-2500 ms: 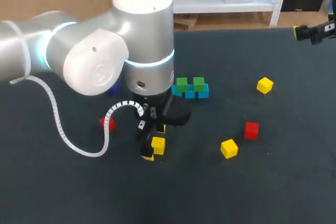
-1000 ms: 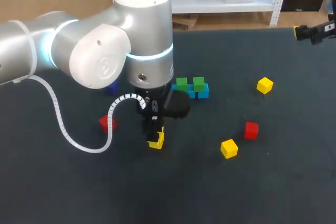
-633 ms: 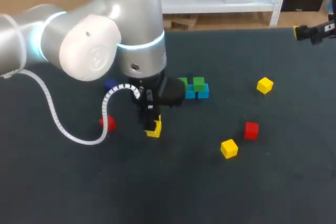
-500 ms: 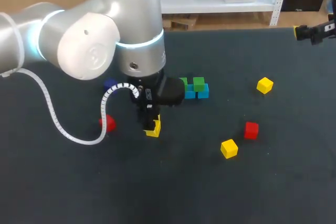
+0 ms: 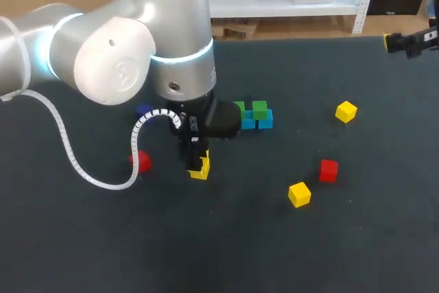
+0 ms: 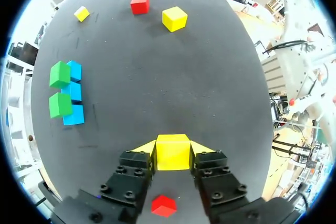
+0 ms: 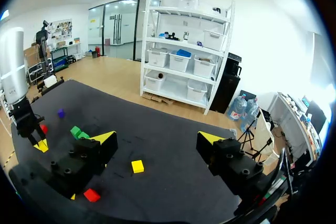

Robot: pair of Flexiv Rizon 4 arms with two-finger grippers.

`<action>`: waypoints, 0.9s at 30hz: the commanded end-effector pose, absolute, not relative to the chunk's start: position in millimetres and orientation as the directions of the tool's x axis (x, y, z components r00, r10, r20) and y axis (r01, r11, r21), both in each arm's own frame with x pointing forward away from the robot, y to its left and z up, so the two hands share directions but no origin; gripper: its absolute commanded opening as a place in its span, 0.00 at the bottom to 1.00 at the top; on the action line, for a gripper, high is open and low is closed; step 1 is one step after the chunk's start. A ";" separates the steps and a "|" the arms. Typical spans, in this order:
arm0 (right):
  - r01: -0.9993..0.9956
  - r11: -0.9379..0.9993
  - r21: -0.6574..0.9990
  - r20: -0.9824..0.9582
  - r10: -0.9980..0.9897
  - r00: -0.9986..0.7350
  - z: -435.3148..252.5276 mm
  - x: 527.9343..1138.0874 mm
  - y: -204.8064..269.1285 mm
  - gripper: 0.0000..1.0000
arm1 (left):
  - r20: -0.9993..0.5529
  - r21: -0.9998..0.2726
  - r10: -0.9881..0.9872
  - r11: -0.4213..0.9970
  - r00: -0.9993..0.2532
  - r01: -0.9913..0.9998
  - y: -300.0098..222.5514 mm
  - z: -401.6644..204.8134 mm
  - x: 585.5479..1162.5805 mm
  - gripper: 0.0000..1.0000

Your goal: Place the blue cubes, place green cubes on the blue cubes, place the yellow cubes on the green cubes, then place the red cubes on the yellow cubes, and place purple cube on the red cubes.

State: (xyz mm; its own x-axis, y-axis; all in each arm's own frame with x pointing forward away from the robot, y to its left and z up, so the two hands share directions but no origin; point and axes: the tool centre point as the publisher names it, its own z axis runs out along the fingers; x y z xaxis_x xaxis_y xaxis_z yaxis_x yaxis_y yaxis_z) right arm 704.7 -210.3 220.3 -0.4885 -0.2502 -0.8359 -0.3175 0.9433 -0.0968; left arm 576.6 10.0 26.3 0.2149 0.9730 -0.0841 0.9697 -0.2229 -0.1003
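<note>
My left gripper (image 6: 172, 153) is shut on a yellow cube (image 6: 172, 151), which it holds near the table's middle, in front of the block group (image 5: 200, 168). Two green cubes (image 6: 60, 88) sit on a row of blue cubes (image 6: 73, 93); from the head view this group (image 5: 259, 109) lies just right of my left arm, which hides part of it. Loose yellow cubes (image 5: 346, 111) (image 5: 299, 194), red cubes (image 5: 328, 170) (image 5: 139, 162) and a purple cube (image 5: 143, 110) lie scattered. My right gripper (image 7: 157, 139) hangs open and empty, high at the far right corner (image 5: 406, 43).
A dark cloth (image 5: 274, 252) covers the table. My left arm's white cable (image 5: 75, 162) loops down beside the left red cube. That red cube (image 6: 164, 205) shows under the left gripper's fingers.
My left gripper, shut on the yellow cube, has carried it a little toward the far left and upward, then held still over the last half second. The right arm has not moved.
</note>
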 end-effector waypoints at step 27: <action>-0.322 0.942 -0.093 -0.858 -0.240 -0.454 216.2 705.9 -211.2 1.00 | -0.056 -0.068 0.973 -0.229 0.226 0.971 5.0 39.2 601.0 0.00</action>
